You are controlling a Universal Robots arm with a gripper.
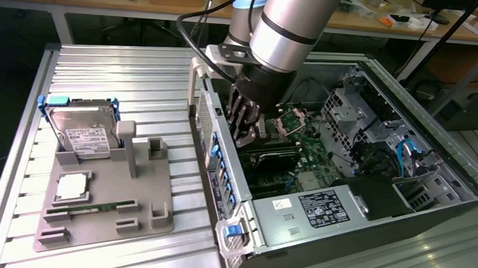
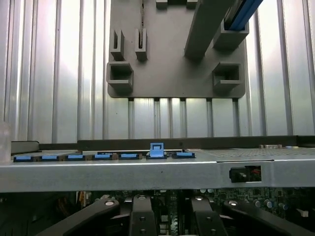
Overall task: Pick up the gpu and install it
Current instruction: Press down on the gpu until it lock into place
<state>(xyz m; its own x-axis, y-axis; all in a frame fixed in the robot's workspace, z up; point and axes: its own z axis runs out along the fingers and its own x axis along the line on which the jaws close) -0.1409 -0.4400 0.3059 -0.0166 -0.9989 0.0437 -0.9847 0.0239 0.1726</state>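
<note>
Black robot gripper (image 1: 247,131) reaches inside the open grey computer case (image 1: 428,194); whether its fingers clamp the copper-toned GPU card (image 1: 250,133) cannot be told.

The gpu (image 1: 253,132) stands on edge inside the open computer case (image 1: 427,200), upright over the motherboard (image 1: 302,163), close to the case's slotted wall on the exterior view's left. Only a copper-toned sliver shows. The rest is hidden by the gripper (image 1: 247,141).
</note>
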